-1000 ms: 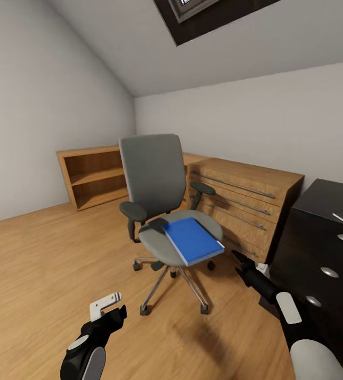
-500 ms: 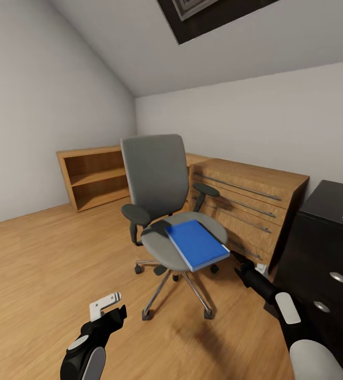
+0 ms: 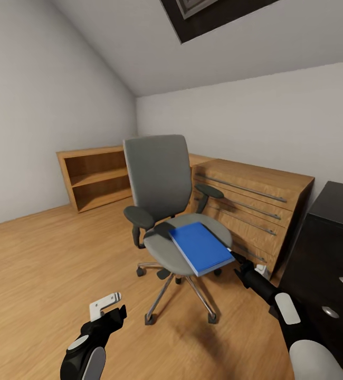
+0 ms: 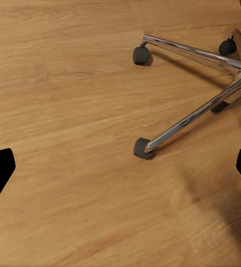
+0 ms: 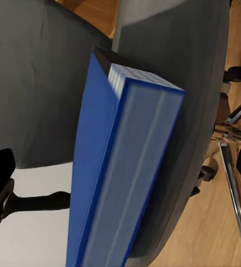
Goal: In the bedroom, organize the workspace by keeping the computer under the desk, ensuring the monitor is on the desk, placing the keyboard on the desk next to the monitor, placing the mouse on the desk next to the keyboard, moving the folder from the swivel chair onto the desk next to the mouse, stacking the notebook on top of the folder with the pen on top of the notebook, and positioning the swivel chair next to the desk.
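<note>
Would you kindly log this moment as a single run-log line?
phase: reaching for folder | folder: flat on swivel chair seat | right gripper: open, at folder's edge, not gripping | left gripper: open, empty, over floor

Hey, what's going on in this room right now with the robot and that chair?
A two-armed robot faces the grey swivel chair, where the blue folder lies flat on the seat. Its right end effector reaches toward the folder's near edge with fingers spread, not yet gripping; the wrist view looks right along that edge. The left end effector hangs open and empty over the wood floor by the chair's chrome base. The black desk stands at the right.
</note>
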`<state>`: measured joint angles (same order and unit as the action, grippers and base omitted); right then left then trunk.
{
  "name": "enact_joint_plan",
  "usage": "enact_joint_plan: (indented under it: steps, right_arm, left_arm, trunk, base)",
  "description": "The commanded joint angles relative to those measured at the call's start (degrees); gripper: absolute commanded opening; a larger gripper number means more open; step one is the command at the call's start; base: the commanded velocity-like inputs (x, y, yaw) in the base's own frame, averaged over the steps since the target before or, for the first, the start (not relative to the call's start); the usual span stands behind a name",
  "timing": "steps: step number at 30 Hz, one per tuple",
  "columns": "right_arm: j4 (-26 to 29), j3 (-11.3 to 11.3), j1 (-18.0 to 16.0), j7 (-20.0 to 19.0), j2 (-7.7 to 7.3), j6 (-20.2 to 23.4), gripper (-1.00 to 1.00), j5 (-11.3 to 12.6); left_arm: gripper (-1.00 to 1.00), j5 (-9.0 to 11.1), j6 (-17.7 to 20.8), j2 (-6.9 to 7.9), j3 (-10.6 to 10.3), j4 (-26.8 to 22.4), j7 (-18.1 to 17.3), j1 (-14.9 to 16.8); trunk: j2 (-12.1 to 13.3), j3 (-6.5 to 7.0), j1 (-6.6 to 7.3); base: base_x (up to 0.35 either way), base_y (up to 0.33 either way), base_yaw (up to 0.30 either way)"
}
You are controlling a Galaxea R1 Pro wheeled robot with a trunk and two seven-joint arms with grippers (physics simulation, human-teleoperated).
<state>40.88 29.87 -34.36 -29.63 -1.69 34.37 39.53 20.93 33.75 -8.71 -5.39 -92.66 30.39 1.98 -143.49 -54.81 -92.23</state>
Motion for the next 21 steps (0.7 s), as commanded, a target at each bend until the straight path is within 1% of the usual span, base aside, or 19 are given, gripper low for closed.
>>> enact_joint_plan:
  steps: [1,5,12,21]
  right_arm:
    - [-0.01,0.19,-0.04,-0.07,0.02,0.44,1.0,0.2]
    - [-0.01,0.19,-0.03,-0.08,0.02,0.44,1.0,0.2]
    - [-0.01,0.19,-0.02,-0.07,0.02,0.44,1.0,0.2]
    - [-0.01,0.26,-0.03,-0.16,-0.02,0.43,1.0,0.2]
  left_arm:
    - [1.0,0.6,0.09,0.01,-0.06,-0.07,0.56,0.04]
    - [1.0,0.57,0.09,0.01,-0.06,-0.07,0.56,0.04]
    - [1.0,0.57,0.09,0.01,-0.06,-0.07,0.55,0.04]
    - [1.0,0.6,0.09,0.01,0.0,-0.07,0.58,0.04]
  trunk:
    - [-0.03,-0.06,0.01]
    - [-0.03,-0.06,0.01]
    - [-0.03,-0.06,0.01]
    - [-0.03,-0.06,0.01]
  base:
    - [0.008,0.006,0.0]
    - [0.004,0.003,0.0]
    - [0.095,0.072,0.0]
    - [0.014,0.01,0.0]
